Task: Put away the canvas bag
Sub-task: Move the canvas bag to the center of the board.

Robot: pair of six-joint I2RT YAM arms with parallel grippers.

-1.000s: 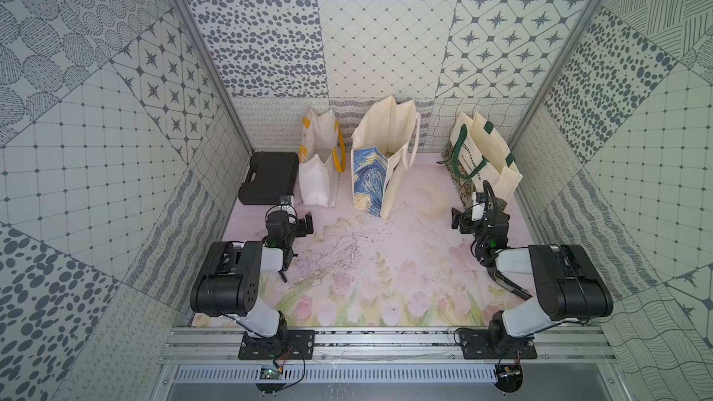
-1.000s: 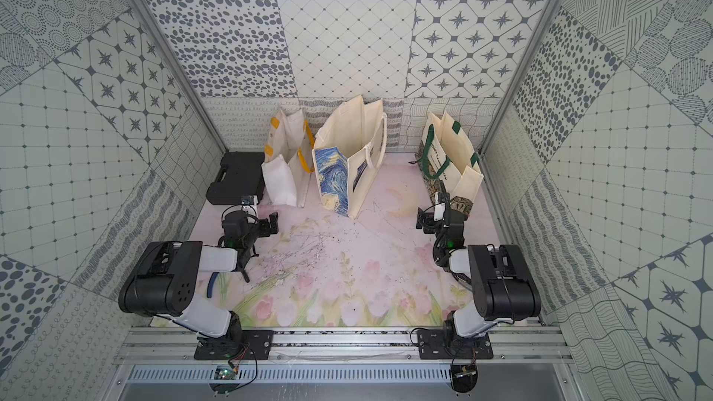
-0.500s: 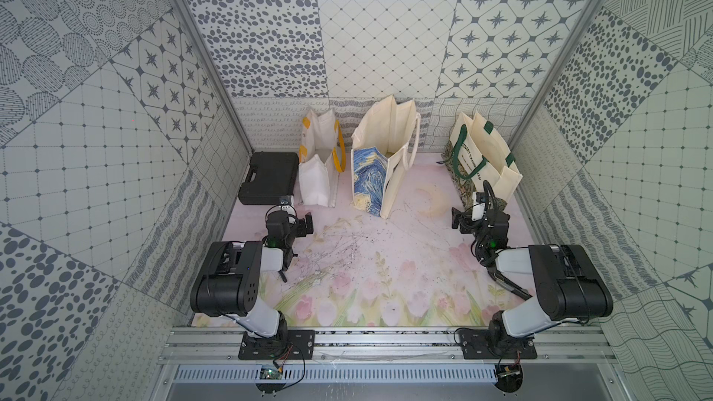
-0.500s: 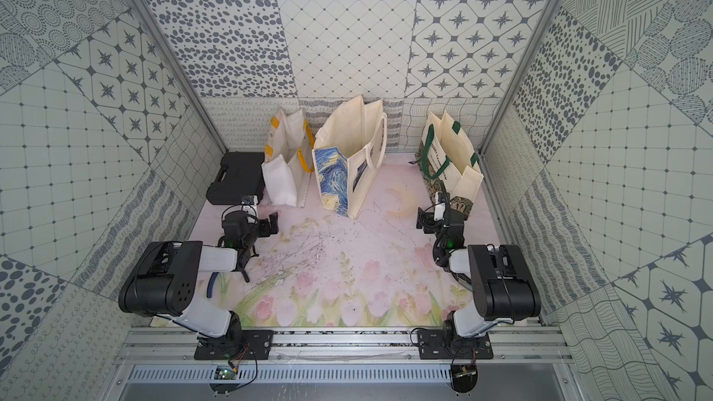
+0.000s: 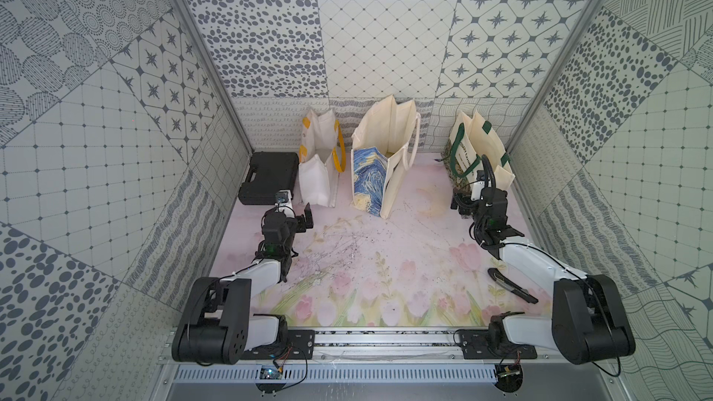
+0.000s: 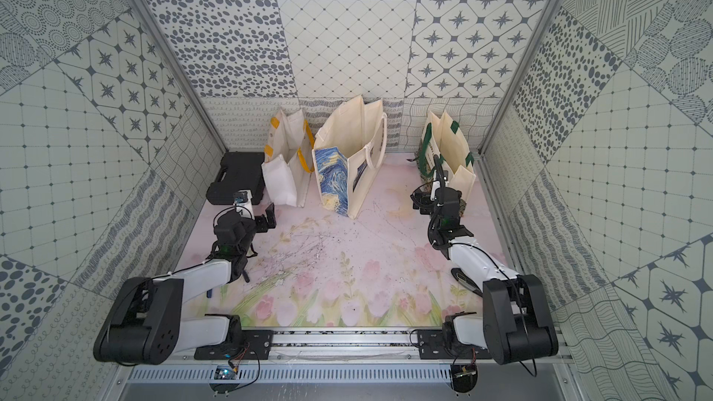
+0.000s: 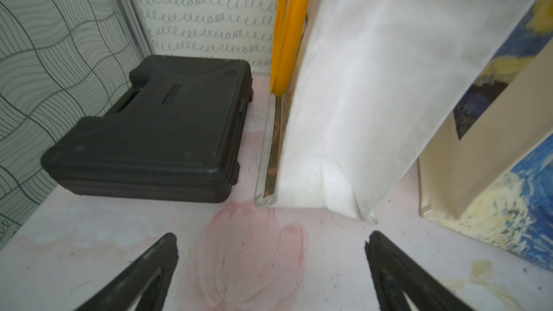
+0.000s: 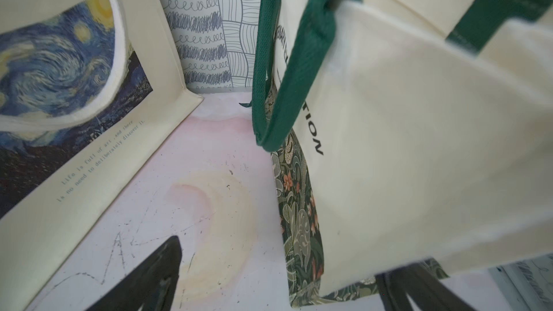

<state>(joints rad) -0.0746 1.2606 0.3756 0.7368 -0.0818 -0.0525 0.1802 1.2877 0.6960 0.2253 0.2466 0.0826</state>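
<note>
Over floral mat (image 5: 386,264), left gripper (image 7: 270,237) gapes empty; right gripper (image 8: 278,257) too, one finger (image 8: 389,294) seemingly behind green-handled bag (image 8: 419,145).

Case (image 5: 269,177) left of three bags (image 5: 386,140)

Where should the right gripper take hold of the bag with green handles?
Probably the green handle loop hanging down the bag's printed side, facing the middle bag. It hangs loose off the cloth, so the open right gripper could close across the strap from that side.
</note>
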